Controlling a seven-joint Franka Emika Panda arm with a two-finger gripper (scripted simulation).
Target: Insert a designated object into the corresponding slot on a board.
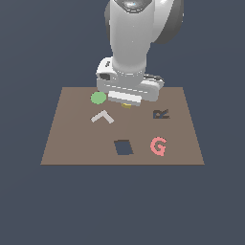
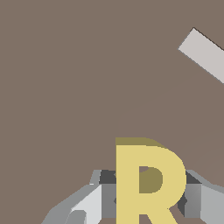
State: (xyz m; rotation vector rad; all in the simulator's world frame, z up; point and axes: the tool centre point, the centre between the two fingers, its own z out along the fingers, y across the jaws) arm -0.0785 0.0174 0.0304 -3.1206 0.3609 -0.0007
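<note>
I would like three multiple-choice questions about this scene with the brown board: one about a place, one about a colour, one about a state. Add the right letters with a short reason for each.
1. Where does the pink G lie on the board?
A. beside the green disc
B. on the exterior view's right of the dark square cutout
C. under the arm

2. What colour is the R-shaped piece at the gripper?
A. yellow
B. pink
C. green

3. What is the state of the R-shaped slot?
A. filled by the yellow piece
B. covered by the grey angle piece
C. empty

Answers:
1 B: the G sits next to the square cutout, on that side.
2 A: the wrist view shows a yellow R between the jaws.
3 C: the slot shows dark, with nothing in it.
</note>
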